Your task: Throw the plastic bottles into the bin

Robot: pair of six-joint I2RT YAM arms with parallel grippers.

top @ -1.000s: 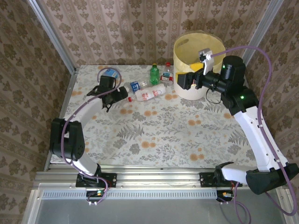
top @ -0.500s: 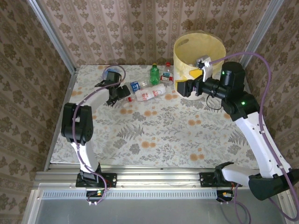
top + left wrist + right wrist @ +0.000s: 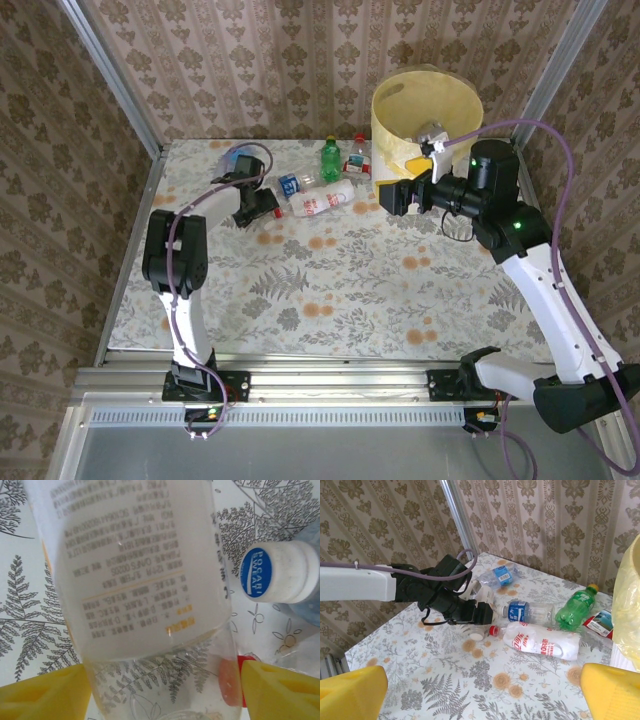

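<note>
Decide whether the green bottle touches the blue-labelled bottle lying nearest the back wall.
Apart. The right wrist view shows bare tablecloth between the green bottle and the blue-labelled bottle nearest the wall.

Premises: a staged robot test cell. Damask-patterned wall panels (image 3: 300, 60) butt against bare aluminium posts (image 3: 110, 75) (upper left and upper right of frame). A floral-print surface (image 3: 350, 290) adjoins a metal mounting rail (image 3: 330, 383) along the bottom edge.

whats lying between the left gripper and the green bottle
A clear blue-labelled bottle lies on its side between the left gripper and the green bottle, as the right wrist view shows.
</note>
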